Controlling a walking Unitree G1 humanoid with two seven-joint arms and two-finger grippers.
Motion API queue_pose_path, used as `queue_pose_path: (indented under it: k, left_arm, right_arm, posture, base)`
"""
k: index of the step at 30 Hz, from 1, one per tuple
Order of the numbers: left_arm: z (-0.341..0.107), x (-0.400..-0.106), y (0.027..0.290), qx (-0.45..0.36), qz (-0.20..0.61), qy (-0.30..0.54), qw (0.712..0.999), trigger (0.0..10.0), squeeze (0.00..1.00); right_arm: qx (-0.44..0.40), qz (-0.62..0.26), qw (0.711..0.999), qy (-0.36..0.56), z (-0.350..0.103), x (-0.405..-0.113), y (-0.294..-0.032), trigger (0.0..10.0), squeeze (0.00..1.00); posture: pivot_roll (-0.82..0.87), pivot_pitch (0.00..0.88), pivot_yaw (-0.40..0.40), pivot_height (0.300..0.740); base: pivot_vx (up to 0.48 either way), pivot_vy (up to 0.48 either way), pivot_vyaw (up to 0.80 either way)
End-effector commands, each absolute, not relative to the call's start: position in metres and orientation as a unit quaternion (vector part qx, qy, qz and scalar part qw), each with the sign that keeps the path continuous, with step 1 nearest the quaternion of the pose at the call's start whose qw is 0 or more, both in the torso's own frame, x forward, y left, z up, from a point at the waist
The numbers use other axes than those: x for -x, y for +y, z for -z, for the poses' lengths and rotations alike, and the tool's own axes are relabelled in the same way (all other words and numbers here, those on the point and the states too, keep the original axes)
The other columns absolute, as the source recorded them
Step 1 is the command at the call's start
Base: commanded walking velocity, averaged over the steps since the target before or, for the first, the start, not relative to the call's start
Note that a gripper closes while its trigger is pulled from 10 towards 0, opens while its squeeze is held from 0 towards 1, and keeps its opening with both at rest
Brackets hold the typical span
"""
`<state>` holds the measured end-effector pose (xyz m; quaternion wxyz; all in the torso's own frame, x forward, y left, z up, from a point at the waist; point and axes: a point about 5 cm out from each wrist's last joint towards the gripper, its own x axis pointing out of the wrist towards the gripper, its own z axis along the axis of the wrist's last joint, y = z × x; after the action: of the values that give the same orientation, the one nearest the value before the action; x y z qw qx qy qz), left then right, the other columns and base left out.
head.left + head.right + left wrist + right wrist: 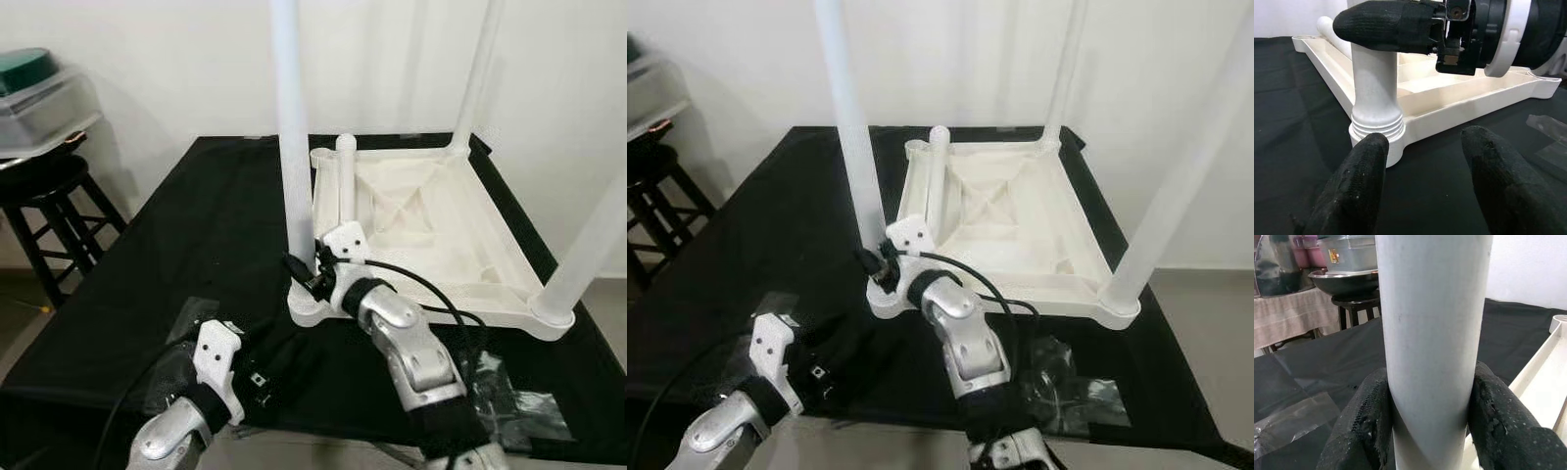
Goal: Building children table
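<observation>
A white children's table top [431,230] lies upside down on a black-covered table [196,225]. Three white legs stand upright in its corners: near left [292,127], far right [477,78] and near right [593,245]. A fourth leg [345,176] rests inside the top by the far-left corner socket [326,156]. My right gripper [302,269] is shut on the near-left leg [1432,323] just above its socket, with a finger [1369,416] pressed on each side. My left gripper [1422,147] is open low over the cloth, short of that socket [1376,129].
A black stool [49,186] with a clear lidded container [39,98] stands left of the table. Clear plastic wrappers lie on the cloth at the front right [519,401] and front left [191,313]. A white wall is behind.
</observation>
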<state>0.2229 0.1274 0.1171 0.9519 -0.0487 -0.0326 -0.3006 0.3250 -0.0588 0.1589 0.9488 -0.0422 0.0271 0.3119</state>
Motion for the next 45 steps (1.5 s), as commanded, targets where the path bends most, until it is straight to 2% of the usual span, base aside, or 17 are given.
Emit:
queue_pose_path:
  k: [1,4,5,6,9,12,14,15,16,22,23,25,26,36,41,42,45]
  left_arm:
    - [-0.115,-0.223,0.130,0.041,0.296,-0.026,0.954,10.0,0.00]
    - [-0.115,-0.223,0.129,0.043,0.299,-0.025,0.953,10.0,0.00]
    - [-0.114,-0.223,0.129,0.045,0.301,-0.024,0.952,10.0,0.00]
    - [-0.114,-0.223,0.129,0.045,0.301,-0.024,0.952,10.0,0.00]
    - [-0.114,-0.224,0.128,0.047,0.303,-0.023,0.952,10.0,0.00]
    - [-0.112,-0.224,0.126,0.048,0.303,-0.023,0.952,10.0,0.00]
    - [-0.112,-0.224,0.126,0.047,0.302,-0.023,0.952,10.0,0.00]
    - [-0.112,-0.224,0.126,0.047,0.302,-0.023,0.952,10.0,0.00]
    - [-0.112,-0.224,0.126,0.047,0.301,-0.023,0.952,10.0,0.00]
    - [-0.111,-0.225,0.125,0.047,0.301,-0.023,0.952,10.0,0.00]
    - [-0.111,-0.225,0.124,0.047,0.301,-0.023,0.952,10.0,0.00]
    - [-0.111,-0.225,0.124,0.047,0.301,-0.023,0.952,10.0,0.00]
    - [-0.111,-0.225,0.124,0.047,0.301,-0.024,0.952,10.0,0.00]
    - [-0.112,-0.225,0.123,0.048,0.300,-0.025,0.952,10.0,0.00]
    - [-0.113,-0.224,0.124,0.050,0.300,-0.026,0.952,10.0,0.00]
    - [-0.113,-0.222,0.126,0.050,0.300,-0.027,0.952,10.0,0.00]
    - [-0.114,-0.221,0.127,0.050,0.300,-0.027,0.952,10.0,0.00]
  right_arm:
    - [0.027,-0.321,0.942,0.096,-0.133,-0.320,-0.061,10.0,0.00]
    - [0.019,-0.346,0.935,0.079,-0.140,-0.319,-0.057,10.0,0.00]
    - [0.006,-0.374,0.926,0.060,-0.151,-0.317,-0.052,10.0,1.00]
    - [0.006,-0.374,0.926,0.060,-0.151,-0.317,-0.052,10.0,1.00]
    - [-0.008,-0.464,0.886,0.025,-0.174,-0.315,-0.047,10.0,1.00]
    - [0.064,-0.584,0.809,0.005,-0.189,-0.315,-0.055,10.0,1.00]
    - [0.110,-0.635,0.765,0.015,-0.191,-0.321,-0.066,10.0,0.57]
    - [0.110,-0.635,0.765,0.015,-0.191,-0.321,-0.066,10.0,0.57]
    - [0.128,-0.658,0.741,0.031,-0.192,-0.329,-0.073,10.0,0.00]
    - [0.107,-0.646,0.753,0.066,-0.192,-0.353,-0.082,10.0,0.00]
    - [0.103,-0.637,0.760,0.076,-0.192,-0.358,-0.085,4.7,0.00]
    - [0.102,-0.632,0.764,0.081,-0.192,-0.361,-0.086,4.7,0.00]
    - [0.089,-0.626,0.769,0.088,-0.192,-0.365,-0.090,0.0,0.00]
    - [0.093,-0.625,0.770,0.090,-0.183,-0.366,-0.099,0.0,0.00]
    - [0.079,-0.573,0.812,0.075,-0.171,-0.365,-0.109,0.0,0.00]
    - [0.052,-0.458,0.883,0.083,-0.154,-0.362,-0.097,0.0,0.00]
    - [0.043,-0.400,0.911,0.087,-0.148,-0.362,-0.094,0.0,0.00]
  posture:
    - [-0.01,0.058,0.038,0.740]
    - [-0.01,0.058,0.038,0.740]
    - [-0.02,0.057,0.040,0.740]
    - [-0.02,0.057,0.040,0.740]
    - [-0.02,0.051,0.038,0.740]
    - [-0.01,0.036,0.031,0.740]
    - [0.00,0.032,0.029,0.740]
    - [0.00,0.032,0.029,0.740]
    - [0.00,0.032,0.029,0.740]
    - [0.01,0.021,0.025,0.740]
    - [0.01,0.021,0.024,0.740]
    - [0.01,0.021,0.024,0.740]
    - [0.02,0.023,0.020,0.740]
    - [0.01,0.033,0.021,0.740]
    - [0.00,0.044,0.022,0.740]
    - [-0.01,0.054,0.017,0.740]
    - [-0.01,0.054,0.017,0.740]
  base:
    - [0.000,0.000,0.00]
    - [0.000,0.000,0.00]
    - [0.000,0.000,0.00]
    - [0.000,0.000,0.00]
    - [0.000,0.000,0.00]
    - [0.000,0.000,0.00]
    - [0.000,0.000,0.00]
    - [0.000,0.000,0.00]
    - [0.000,0.000,0.00]
    - [0.000,0.000,0.00]
    - [0.000,0.000,0.00]
    - [0.000,0.000,0.00]
    - [0.000,0.000,0.00]
    - [0.000,0.000,0.00]
    - [0.000,0.000,0.00]
    - [0.000,0.000,0.00]
    - [0.000,0.000,0.00]
